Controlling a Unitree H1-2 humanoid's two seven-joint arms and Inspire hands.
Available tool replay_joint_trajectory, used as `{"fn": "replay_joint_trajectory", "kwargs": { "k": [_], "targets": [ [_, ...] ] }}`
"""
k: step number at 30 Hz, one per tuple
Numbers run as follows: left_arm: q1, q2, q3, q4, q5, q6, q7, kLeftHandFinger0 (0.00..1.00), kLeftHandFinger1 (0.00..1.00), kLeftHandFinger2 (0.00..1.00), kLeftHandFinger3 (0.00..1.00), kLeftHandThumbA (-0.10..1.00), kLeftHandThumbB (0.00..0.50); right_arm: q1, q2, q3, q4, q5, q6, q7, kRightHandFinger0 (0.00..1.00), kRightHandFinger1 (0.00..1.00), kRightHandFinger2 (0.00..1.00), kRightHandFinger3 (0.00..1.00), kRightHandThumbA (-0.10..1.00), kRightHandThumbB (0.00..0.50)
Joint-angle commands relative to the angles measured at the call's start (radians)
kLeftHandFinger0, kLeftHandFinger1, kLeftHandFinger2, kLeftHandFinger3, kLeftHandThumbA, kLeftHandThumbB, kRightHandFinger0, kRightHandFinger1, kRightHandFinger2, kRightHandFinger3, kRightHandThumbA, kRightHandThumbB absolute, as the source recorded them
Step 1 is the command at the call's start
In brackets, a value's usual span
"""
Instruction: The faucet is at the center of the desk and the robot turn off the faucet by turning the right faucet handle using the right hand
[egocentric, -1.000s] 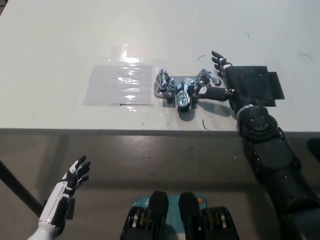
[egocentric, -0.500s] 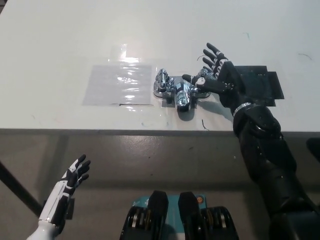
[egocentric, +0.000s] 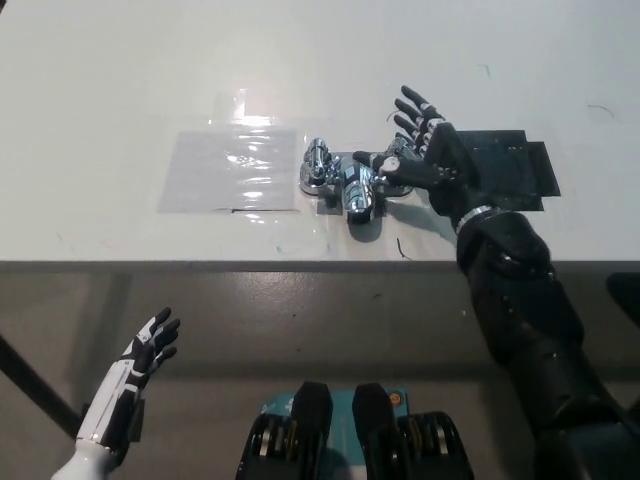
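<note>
A chrome faucet (egocentric: 350, 183) stands at the middle of the white desk (egocentric: 300, 70), with a left handle (egocentric: 318, 161) and a right handle (egocentric: 389, 164). My black right hand (egocentric: 425, 155) lies against the right handle from the right side, thumb reaching left over the faucet body and fingers spread above it. It is open, not closed around the handle. My white left hand (egocentric: 140, 368) rests open below the desk edge at the lower left.
A clear plastic sheet (egocentric: 232, 168) is taped to the desk left of the faucet. A black mat (egocentric: 510, 165) lies right of it, under my right forearm. The desk's front edge runs across the picture's middle.
My right hand has shifted left onto the right handle and its thumb now reaches over the faucet. The whole picture has moved slightly left. The left hand has not moved.
</note>
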Motion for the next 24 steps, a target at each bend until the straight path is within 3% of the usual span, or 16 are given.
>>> {"fn": "replay_joint_trajectory", "kwargs": {
  "k": [1, 8, 12, 16, 21, 24],
  "targets": [
    [-0.024, 0.018, 0.004, -0.029, -0.005, -0.012, -0.018, 1.0, 1.0, 1.0, 1.0, 1.0, 0.439, -0.004, 0.073, 0.121, -0.088, -0.196, -0.006, -0.156, 1.0, 1.0, 1.0, 1.0, 1.0, 0.418],
    [-0.026, 0.021, 0.005, -0.04, -0.004, -0.001, -0.018, 1.0, 1.0, 1.0, 1.0, 1.0, 0.452, -0.007, 0.091, 0.293, -0.02, -0.451, -0.049, -0.474, 1.0, 1.0, 1.0, 1.0, 1.0, 0.309],
    [-0.031, 0.024, 0.003, -0.039, -0.001, -0.003, -0.02, 1.0, 1.0, 1.0, 1.0, 1.0, 0.448, -0.029, 0.119, 0.396, 0.051, -0.609, 0.073, -0.737, 1.0, 1.0, 1.0, 1.0, 1.0, 0.236],
    [-0.036, 0.026, 0.002, -0.033, 0.001, -0.009, -0.022, 1.0, 1.0, 1.0, 1.0, 1.0, 0.43, -0.037, 0.143, 0.409, 0.097, -0.63, 0.116, -0.868, 1.0, 1.0, 1.0, 1.0, 1.0, 0.174],
    [-0.036, 0.027, 0.003, -0.037, -0.007, -0.008, -0.026, 1.0, 1.0, 1.0, 1.0, 1.0, 0.418, -0.034, 0.118, 0.377, 0.075, -0.585, 0.045, -0.856, 1.0, 1.0, 1.0, 1.0, 1.0, 0.179],
    [-0.038, 0.028, 0.003, -0.035, -0.002, -0.009, -0.025, 1.0, 1.0, 1.0, 1.0, 1.0, 0.4, -0.034, 0.086, 0.329, 0.02, -0.526, -0.031, -0.804, 1.0, 1.0, 1.0, 1.0, 1.0, 0.227]
  ]
}}
